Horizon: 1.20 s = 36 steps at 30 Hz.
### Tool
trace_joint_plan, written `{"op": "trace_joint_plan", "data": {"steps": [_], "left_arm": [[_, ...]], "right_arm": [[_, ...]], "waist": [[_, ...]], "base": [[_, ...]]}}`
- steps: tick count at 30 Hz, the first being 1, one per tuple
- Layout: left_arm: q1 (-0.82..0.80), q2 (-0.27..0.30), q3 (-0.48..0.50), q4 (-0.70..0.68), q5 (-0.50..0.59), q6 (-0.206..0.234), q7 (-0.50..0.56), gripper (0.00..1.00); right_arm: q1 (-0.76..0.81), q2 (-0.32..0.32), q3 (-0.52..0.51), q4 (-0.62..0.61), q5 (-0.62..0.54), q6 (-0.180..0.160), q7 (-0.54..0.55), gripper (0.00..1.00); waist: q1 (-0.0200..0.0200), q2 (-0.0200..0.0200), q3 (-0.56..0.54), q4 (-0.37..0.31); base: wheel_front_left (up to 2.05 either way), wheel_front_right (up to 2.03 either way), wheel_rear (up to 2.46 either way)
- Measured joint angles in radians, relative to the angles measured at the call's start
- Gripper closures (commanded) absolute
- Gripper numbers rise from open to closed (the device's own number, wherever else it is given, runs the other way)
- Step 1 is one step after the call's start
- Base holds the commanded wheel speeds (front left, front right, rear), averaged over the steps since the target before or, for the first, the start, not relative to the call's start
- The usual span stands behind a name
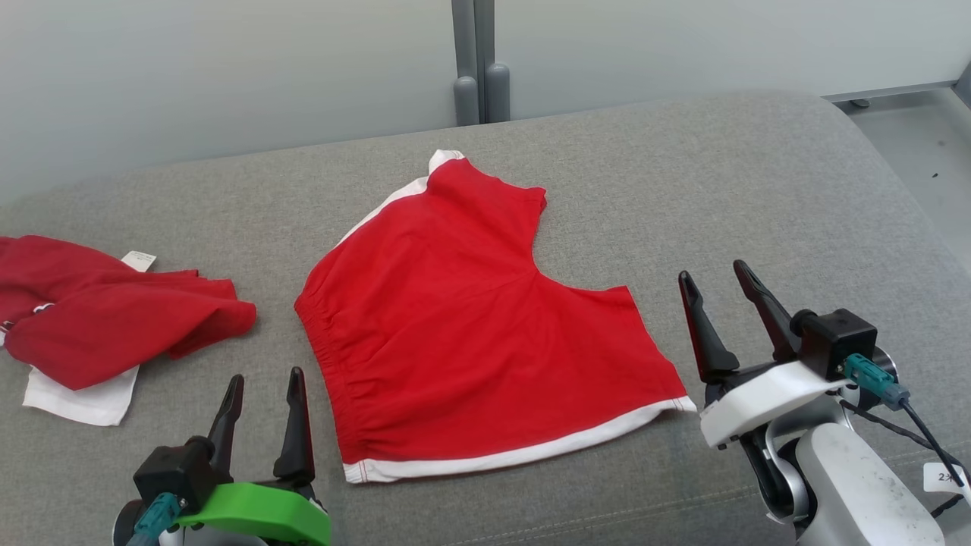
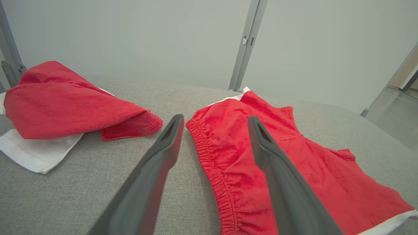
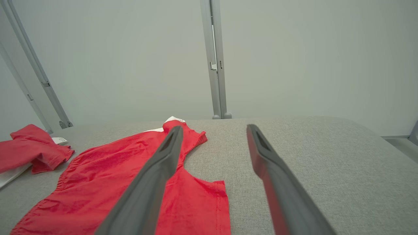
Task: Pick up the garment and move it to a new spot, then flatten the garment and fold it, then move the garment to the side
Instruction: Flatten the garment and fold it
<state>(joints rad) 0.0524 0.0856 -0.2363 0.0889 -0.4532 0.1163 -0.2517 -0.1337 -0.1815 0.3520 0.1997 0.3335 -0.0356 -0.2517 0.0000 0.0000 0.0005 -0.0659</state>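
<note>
A grey padded cushion [image 1: 683,189] was spread across the whole scene, backed on the far side by a pale wall [image 1: 227,68] that was divided by a grey post [image 1: 482,61]. The red garment [image 1: 470,326], a pair of shorts with a gathered waistband and white trim, was laid flat at the middle of the cushion. Its waistband was turned to the left and a white-edged hem lay along its near side. A crumpled red garment [image 1: 98,318] was heaped at the left edge, apart from the first. A white cloth [image 1: 83,398] was tucked partly under its near side, and a small white label [image 1: 139,261] was shown at its far side. The left gripper [image 1: 266,377] was held at the near left, just beside the waistband, with its fingers spread wide and nothing between them. The right gripper [image 1: 712,271] was held at the near right, close to the white hem corner, likewise wide open and empty.
</note>
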Motion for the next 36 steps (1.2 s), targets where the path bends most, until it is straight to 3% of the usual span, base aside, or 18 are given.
{"op": "trace_joint_plan", "data": {"steps": [6, 11, 20, 36], "left_arm": [[0.015, -0.001, -0.001, -0.001, 0.006, 0.000, 0.000, 0.00], [0.046, 0.001, -0.063, 0.038, 0.019, -0.004, 0.013, 0.00], [0.058, 0.038, -0.130, 0.102, 0.038, -0.063, 0.077, 0.00], [0.018, 0.038, -0.133, 0.214, 0.036, -0.100, 0.061, 0.00]], "right_arm": [[0.007, 0.003, -0.006, 0.018, 0.000, 0.000, 0.000, 0.00], [0.035, -0.010, -0.006, 0.058, 0.000, 0.008, 0.000, 0.00], [0.038, -0.040, -0.013, 0.105, -0.002, 0.017, 0.000, 0.00], [0.032, -0.031, -0.029, 0.126, -0.002, 0.036, 0.000, 0.00]], "waist": [[0.0000, 0.0000, 0.002, 0.000], [0.0000, 0.0000, 0.012, 0.000], [0.0000, 0.0000, 0.054, 0.001], [0.0000, 0.0000, 0.111, -0.044]], "base": [[0.00, 0.00, 0.00], [0.00, 0.00, 0.00], [0.00, 0.00, 0.00], [0.00, 0.00, 0.00]]}}
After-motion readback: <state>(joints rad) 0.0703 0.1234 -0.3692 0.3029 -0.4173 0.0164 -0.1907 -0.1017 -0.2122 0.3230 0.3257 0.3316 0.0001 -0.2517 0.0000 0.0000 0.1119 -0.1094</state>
